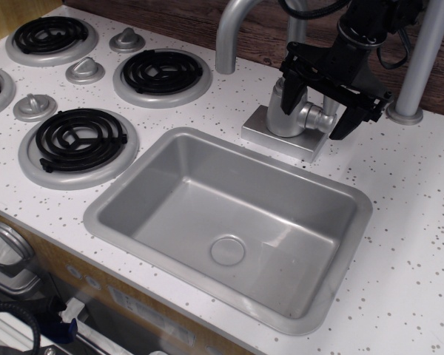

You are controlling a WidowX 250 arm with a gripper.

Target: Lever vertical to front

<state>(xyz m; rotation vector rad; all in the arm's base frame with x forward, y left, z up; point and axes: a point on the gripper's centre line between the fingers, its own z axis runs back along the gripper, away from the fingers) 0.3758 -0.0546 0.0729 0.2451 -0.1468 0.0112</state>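
Observation:
The faucet body [287,111] stands on a silver base plate [281,138] behind the sink, and its curved spout [229,33] rises to the left. A stubby side knuckle [316,117] sticks out to the right of the body. The lever above the knuckle is mostly hidden behind my black gripper, so I cannot tell its angle. My gripper [316,120] comes down from the upper right. It is open, with one finger [292,92] in front of the faucet body and the other finger [350,118] to the right of the knuckle.
The grey sink basin [133,194] lies in front of the faucet. A thick grey pole [422,59] stands right of the gripper. Black stove burners [161,72] and knobs [84,70] fill the left. A wooden wall runs along the back.

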